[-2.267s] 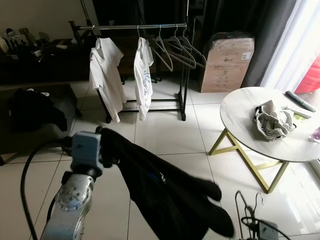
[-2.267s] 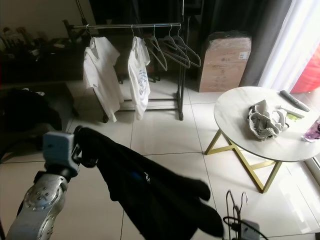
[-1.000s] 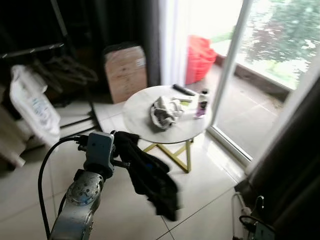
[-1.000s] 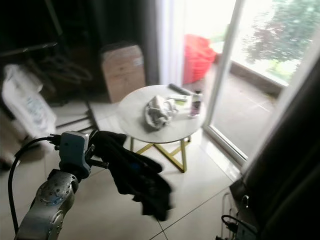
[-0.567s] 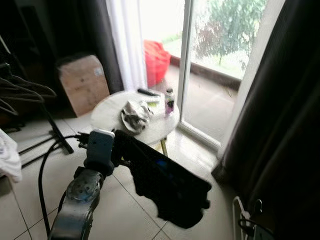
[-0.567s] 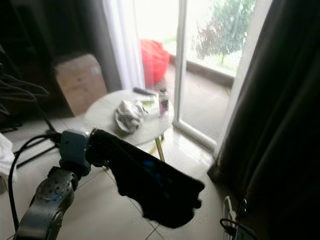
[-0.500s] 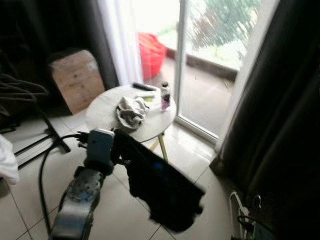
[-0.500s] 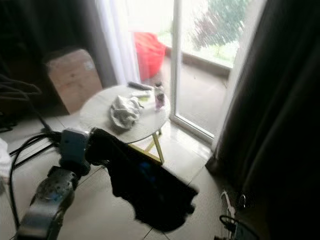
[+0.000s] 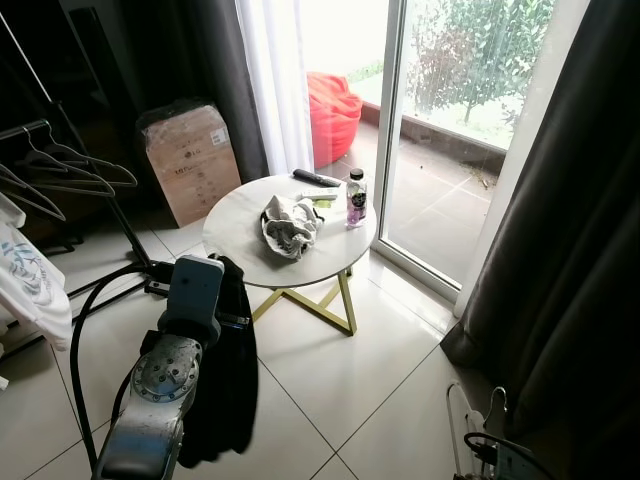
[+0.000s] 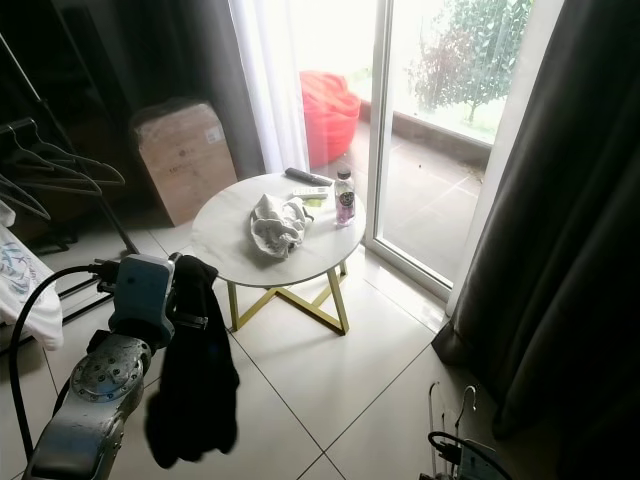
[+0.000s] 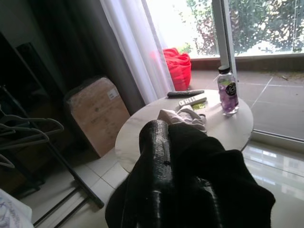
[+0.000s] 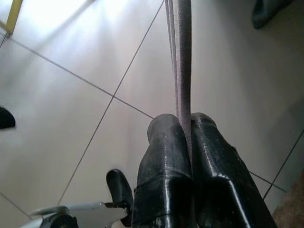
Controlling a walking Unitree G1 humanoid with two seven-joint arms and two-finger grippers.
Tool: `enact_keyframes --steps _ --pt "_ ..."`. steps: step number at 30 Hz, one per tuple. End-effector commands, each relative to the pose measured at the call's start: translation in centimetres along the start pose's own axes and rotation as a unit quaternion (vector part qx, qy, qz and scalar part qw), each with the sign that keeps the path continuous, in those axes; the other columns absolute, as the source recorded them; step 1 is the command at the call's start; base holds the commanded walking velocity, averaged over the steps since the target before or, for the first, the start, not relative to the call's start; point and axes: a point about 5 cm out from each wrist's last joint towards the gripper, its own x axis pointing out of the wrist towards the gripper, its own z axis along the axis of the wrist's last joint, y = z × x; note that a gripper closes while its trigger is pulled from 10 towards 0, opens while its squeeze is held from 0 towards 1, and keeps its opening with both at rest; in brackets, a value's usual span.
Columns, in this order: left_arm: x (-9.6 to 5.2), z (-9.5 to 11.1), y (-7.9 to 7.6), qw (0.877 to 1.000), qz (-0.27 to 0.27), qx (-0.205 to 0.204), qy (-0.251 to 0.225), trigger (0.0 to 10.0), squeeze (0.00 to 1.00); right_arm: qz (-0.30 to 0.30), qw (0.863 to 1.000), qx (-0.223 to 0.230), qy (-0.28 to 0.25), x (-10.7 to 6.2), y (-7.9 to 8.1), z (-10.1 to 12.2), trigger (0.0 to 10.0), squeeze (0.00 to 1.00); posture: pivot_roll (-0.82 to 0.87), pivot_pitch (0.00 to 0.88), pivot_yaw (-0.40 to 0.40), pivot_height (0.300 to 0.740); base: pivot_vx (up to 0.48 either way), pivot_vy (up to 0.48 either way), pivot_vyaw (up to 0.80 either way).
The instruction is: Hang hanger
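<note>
- right wrist view: my right gripper [image 12: 186, 126] is clamped on the hanger [image 12: 183, 57].
- my left gripper [image 11: 164, 156] pinches the black garment [image 9: 225, 390].
- advice: face the clothes rack [image 9: 60, 175], left of the round table [image 9: 240, 225], before lifting.

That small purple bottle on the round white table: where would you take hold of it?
Around the middle of the small purple bottle, coming from the table's open front edge: it stands upright, and the crumpled cloth lies apart from it.

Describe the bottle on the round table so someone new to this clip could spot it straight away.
Find the round white table with gold legs by the glass door. On its door side stands the bottle: small, upright, dark-capped, purple liquid. The crumpled cloth and remote lie flat.
</note>
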Motion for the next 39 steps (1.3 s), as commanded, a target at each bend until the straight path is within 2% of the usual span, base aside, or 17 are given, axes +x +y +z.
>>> enact_keyframes --steps 1,4,13,16,29,34,39 --pt "0.1 0.8 0.3 1.0 -0.001 -0.006 -0.016 10.0 0.0 0.01 1.0 0.0 0.008 0.0 0.5 -0.6 10.0 0.0 0.04 0.061 0.065 0.74 0.24 0.0 0.0" --pt "0.1 1.0 0.0 1.0 -0.017 0.006 -0.024 10.0 0.0 0.012 1.0 -0.003 0.005 0.0 0.7 -0.6 10.0 0.0 0.04 0.059 0.066 0.74 0.276 0.0 0.42" --pt "0.4 1.0 1.2 1.0 0.002 0.02 -0.022 10.0 0.0 0.025 1.0 -0.008 -0.002 0.0 1.0 -0.4 10.0 0.0 0.04 0.067 0.066 0.74 0.332 0.0 0.38" --pt "0.5 0.8 2.1 0.999 0.011 0.025 -0.019 10.0 0.0 0.025 1.0 0.005 -0.007 0.0 1.0 -0.3 10.0 0.0 0.05 0.072 0.063 0.74 0.35 0.0 0.38" --pt "0.7 1.5 1.6 0.999 0.005 0.011 -0.032 10.0 0.0 0.029 1.0 0.006 -0.004 0.0 1.1 -0.3 10.0 0.0 0.05 0.081 0.057 0.74 0.381 0.0 0.0" --pt "1.3 2.5 2.2 0.999 0.007 0.011 -0.049 10.0 0.0 0.035 0.999 -0.001 0.003 0.0 1.3 -0.6 10.0 0.0 0.05 0.082 0.057 0.74 0.409 0.0 0.0" --pt "2.9 4.3 2.1 0.996 -0.004 0.019 -0.082 10.0 0.0 0.039 0.999 -0.003 0.005 0.0 1.4 -0.6 10.0 0.0 0.06 0.082 0.05 0.74 0.416 0.0 0.0"
